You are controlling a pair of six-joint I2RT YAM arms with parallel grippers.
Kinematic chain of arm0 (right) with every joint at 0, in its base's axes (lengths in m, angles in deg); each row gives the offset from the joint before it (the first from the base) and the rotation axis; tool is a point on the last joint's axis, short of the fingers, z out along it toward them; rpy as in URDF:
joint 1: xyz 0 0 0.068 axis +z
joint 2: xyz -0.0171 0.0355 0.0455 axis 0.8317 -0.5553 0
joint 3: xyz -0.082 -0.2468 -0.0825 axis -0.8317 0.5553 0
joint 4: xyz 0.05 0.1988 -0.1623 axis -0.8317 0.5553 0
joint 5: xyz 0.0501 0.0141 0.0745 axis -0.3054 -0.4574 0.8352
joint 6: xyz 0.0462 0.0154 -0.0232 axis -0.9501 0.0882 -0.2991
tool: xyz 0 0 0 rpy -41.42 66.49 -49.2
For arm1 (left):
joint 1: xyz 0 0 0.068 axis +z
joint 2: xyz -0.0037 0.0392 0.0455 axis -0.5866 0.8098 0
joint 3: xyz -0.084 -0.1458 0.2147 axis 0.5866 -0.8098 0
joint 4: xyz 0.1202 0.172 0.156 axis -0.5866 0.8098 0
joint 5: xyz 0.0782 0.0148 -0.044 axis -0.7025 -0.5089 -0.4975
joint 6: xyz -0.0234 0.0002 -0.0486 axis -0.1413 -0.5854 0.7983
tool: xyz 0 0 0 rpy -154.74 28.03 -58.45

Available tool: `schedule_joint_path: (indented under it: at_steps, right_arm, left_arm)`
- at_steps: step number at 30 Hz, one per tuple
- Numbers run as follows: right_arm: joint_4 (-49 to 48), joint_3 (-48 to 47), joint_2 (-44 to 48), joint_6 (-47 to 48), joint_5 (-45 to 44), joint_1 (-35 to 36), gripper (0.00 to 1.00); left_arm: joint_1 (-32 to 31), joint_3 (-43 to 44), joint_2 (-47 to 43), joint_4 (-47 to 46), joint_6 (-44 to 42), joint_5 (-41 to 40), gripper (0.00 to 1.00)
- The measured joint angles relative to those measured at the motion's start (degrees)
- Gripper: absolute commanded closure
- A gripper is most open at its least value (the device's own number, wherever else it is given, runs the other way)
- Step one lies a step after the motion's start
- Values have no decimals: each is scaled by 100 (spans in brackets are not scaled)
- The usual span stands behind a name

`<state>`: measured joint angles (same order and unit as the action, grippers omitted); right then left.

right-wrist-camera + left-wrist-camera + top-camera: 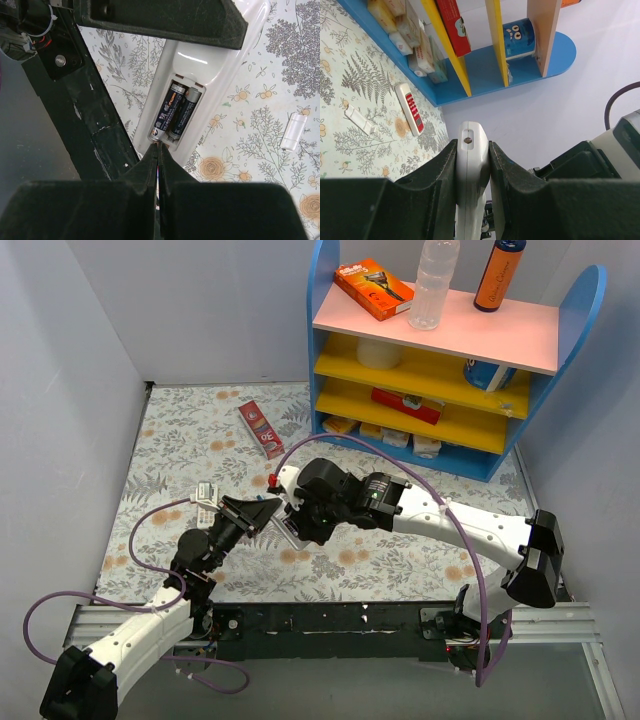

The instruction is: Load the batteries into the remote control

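The top view alone takes in the blue shelf unit standing well beyond both grippers, the flowered surface beneath them, and the left arm and right arm meeting above its middle, but there the hardware hides what is held. The left wrist view fills that in: the left gripper is clenched on the remote control, its two fingers pressed against the sides of the slim white body, one end of which pokes out past the fingertips; nothing of the remote's inside shows here. This view also catches a red-faced remote lying on the surface well ahead of the gripper, near the foot of the shelf unit. Only the right wrist view looks into the remote's open battery bay, which faces that camera: the batteries, two dark cells, lie side by side in it, lengthwise. The right gripper has its fingers pinched together with nothing visible between them, and its tip sits right at the near end of the cells, at the bay's edge; whether it touches them I cannot tell. A small white piece lies on the surface off to the right of this gripper, apart from the remote
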<state>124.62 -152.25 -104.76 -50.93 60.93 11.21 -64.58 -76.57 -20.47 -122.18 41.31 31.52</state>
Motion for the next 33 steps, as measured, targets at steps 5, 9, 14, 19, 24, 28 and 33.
schedule_joint_path:
  at_steps: [5,9,14,19,24,28,33]
  right_arm:
    - [7,-2,-17,190,50,-2,95]
    - [37,-22,-17,341,72,-2,92]
    - [63,-22,-15,634,129,-11,88]
    - [59,57,140,1119,192,-61,83]
    - [-122,444,649,1764,339,-173,80]
    - [-247,474,732,2070,485,-245,80]
    - [-317,507,616,2343,713,-264,71]
  left_arm:
    - [0,0,0,37,-9,0,100]
    - [0,0,0,42,-7,0,100]
    - [-2,0,2,52,-7,4,100]
    - [-2,0,9,76,9,57,100]
    - [-2,0,15,70,11,175,100]
    - [-2,0,17,70,13,225,100]
    - [-2,0,17,72,13,271,100]
